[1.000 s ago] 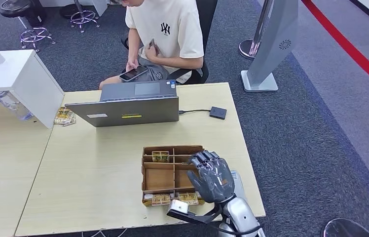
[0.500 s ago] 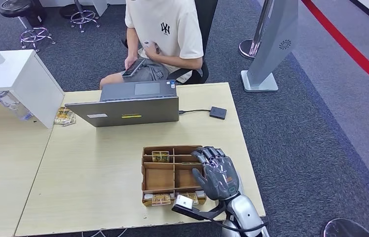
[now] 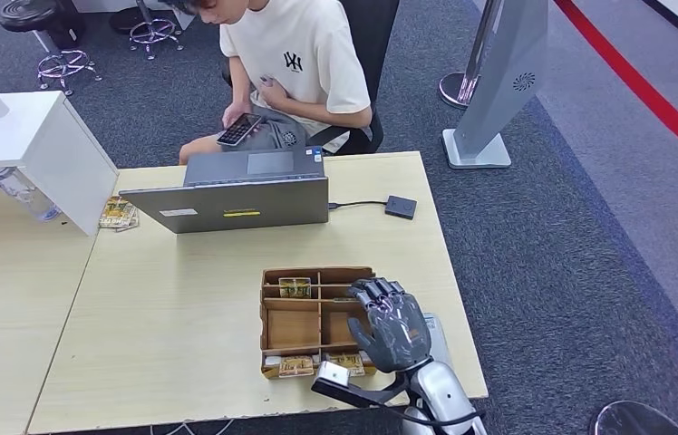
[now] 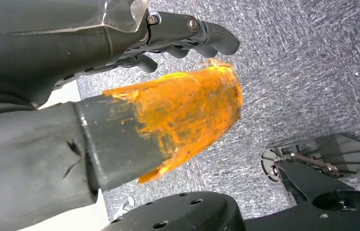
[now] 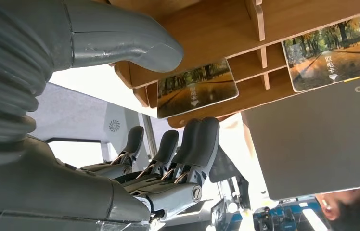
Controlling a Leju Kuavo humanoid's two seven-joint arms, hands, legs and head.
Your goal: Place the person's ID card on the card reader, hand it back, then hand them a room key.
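My right hand [image 3: 392,323] hovers tilted upward over the right compartments of the wooden organizer [image 3: 292,328] near the table's [image 3: 181,299] front right corner, fingers spread and slightly curled, holding nothing; my left hand [image 4: 187,36] hangs over carpet, seemingly empty, though its grasp is hard to judge; room key cards [image 3: 295,287] lie flat, long axes along the front edge; the card reader [image 3: 400,207] sits by the far right edge.

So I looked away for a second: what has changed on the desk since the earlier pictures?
The right hand drifted slightly right along the wooden card organizer, then eased back left, still open above it and holding nothing. The person shifted, phone still held. Laptop and card reader stayed put.
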